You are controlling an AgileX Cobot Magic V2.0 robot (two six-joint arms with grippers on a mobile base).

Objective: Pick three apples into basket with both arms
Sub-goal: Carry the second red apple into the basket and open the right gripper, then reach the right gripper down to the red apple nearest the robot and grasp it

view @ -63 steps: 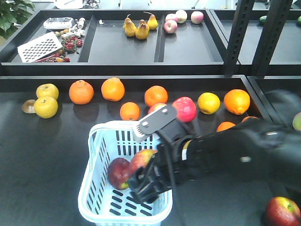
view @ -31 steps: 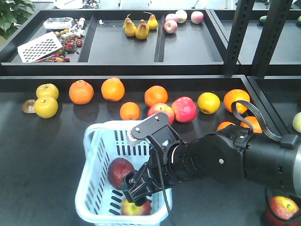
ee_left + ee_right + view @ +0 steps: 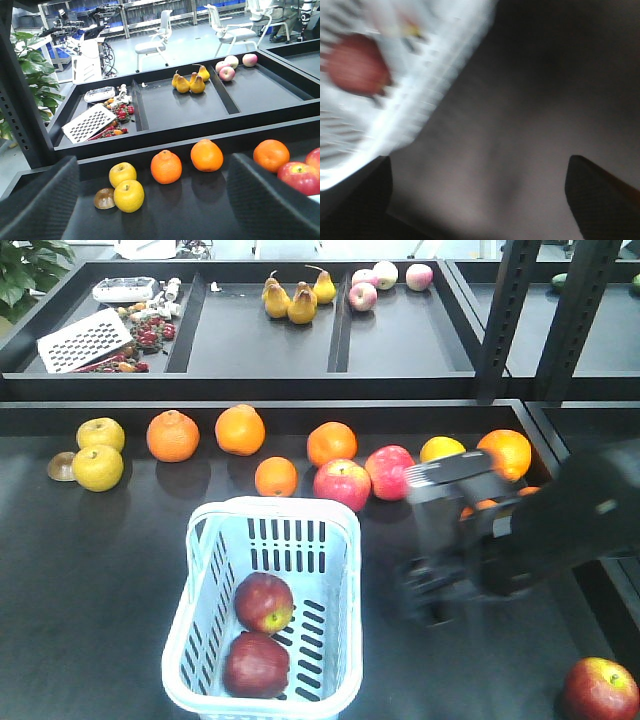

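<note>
In the front view, the basket point(image 3: 265, 615) sat near the front edge of the bench point(image 3: 90, 570), a little left of centre. Two dark red apples lay in it, one point(image 3: 264, 601) mid-basket and another point(image 3: 256, 665) against its front wall, close together. The third dark apple point(image 3: 600, 689) waited by the bench's front right corner, well apart from the basket — likely the next one to fetch. The right arm point(image 3: 520, 530) showed as a blurred black mass just right of the basket, over bare bench, which suggested a quick swing. Its pincer point(image 3: 430, 585) was too smeared to say how far apart the jaws stood; nothing could be seen held in it. Along the back edge ran a row of oranges point(image 3: 240, 430), brighter pink-red apples point(image 3: 342, 484) and yellow fruit, probably laid out as distractors.

In the left wrist view, the left pincer point(image 3: 150, 200) stood wide apart with nothing between its tips, one at each lower corner, facing the back row and a tray point(image 3: 165, 102) of pears beyond. It looked parked and ready.

In the right wrist view, all was blurred: the basket's white wall point(image 3: 420, 85) with a red apple point(image 3: 355, 67) inside lay at upper left. The two dark tips sat well apart with only bench between — spread and empty, by my reading.

No writing or labels could be read anywhere.
</note>
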